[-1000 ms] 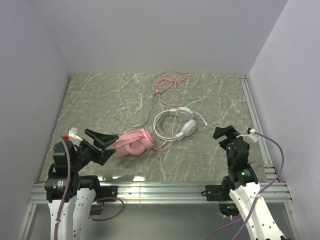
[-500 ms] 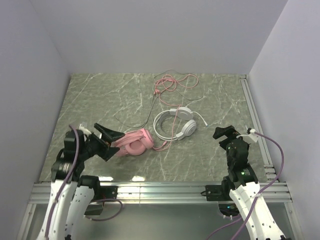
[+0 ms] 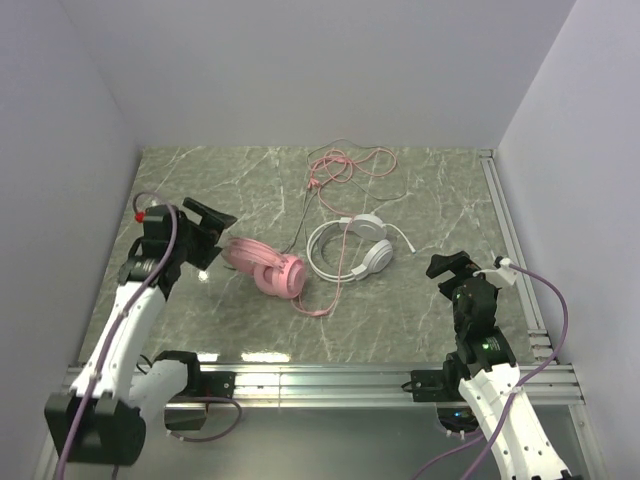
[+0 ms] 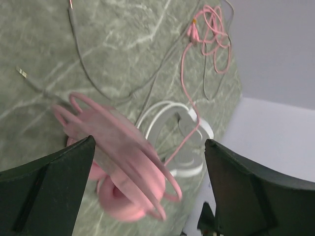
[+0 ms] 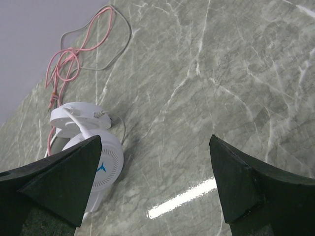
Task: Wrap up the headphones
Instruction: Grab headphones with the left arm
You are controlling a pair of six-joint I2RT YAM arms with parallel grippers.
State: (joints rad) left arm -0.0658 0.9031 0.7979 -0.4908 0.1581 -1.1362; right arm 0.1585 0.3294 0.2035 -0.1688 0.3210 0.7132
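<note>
The pink headphones point(image 3: 268, 268) lie left of centre on the marble table, their thin pink cable point(image 3: 340, 165) running to a loose tangle at the back. The white headphones point(image 3: 350, 250) lie just to their right. My left gripper point(image 3: 205, 225) is open at the pink headband's left end. In the left wrist view my left gripper point(image 4: 147, 142) has its jaws wide apart, with the blurred pink headphones point(image 4: 118, 162) low between them and the white headphones point(image 4: 184, 142) beyond. My right gripper point(image 3: 450, 265) is open and empty, right of the white headphones point(image 5: 93, 162).
A thin grey cable point(image 4: 88, 73) with a small plug point(image 4: 22, 73) lies across the table behind the headsets. A metal rail point(image 3: 505, 215) runs along the table's right edge. White walls close in the left, back and right sides.
My left arm has swung from the near left edge up and back along the left side. The pink headphones have turned and shifted slightly back. The right arm has not moved.
</note>
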